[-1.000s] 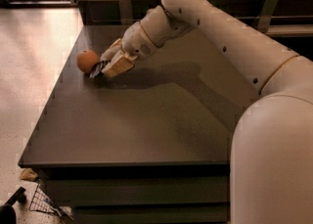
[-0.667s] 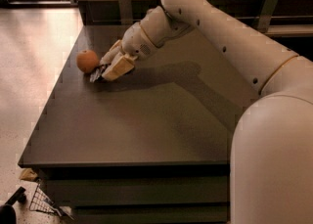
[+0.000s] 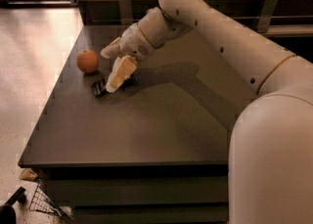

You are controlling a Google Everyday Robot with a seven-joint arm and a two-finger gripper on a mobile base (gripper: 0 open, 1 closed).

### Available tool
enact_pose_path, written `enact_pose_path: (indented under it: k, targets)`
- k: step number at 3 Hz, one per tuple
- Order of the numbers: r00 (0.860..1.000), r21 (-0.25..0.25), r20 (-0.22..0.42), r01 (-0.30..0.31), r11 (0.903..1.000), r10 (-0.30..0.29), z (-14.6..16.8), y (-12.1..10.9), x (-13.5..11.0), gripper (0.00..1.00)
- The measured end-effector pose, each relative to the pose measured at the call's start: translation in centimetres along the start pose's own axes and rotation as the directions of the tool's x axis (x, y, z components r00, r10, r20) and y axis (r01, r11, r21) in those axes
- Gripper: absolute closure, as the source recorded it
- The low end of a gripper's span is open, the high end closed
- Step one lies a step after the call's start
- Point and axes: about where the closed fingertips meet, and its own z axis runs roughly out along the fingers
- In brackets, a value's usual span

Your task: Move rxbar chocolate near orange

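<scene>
One large white robot arm [image 3: 220, 47] stretched across dark rectangular tabletop [image 3: 146, 130]. Cream two-finger gripper [image 3: 107, 71] low at far left, fingers [image 3: 121, 71] spread, grasping nothing. Small round orange [image 3: 87, 61] just left of gripper. Flat black rxbar chocolate [image 3: 99, 87] lying on tabletop beneath lower finger, near orange, not touching.

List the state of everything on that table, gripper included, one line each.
orange: resting on the table, untouched, left of the gripper.
rxbar chocolate: lying flat on the table close to the orange, partly hidden behind the gripper.
gripper: open, low over the rxbar chocolate, not clamped on it.
table: dark top, bearing both items.
</scene>
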Motion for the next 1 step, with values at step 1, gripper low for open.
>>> enact_pose_path:
  k: [1]
  targets:
    - [1.000,0.000,0.000,0.000,1.0000,0.000,0.01,0.00,0.00,0.00]
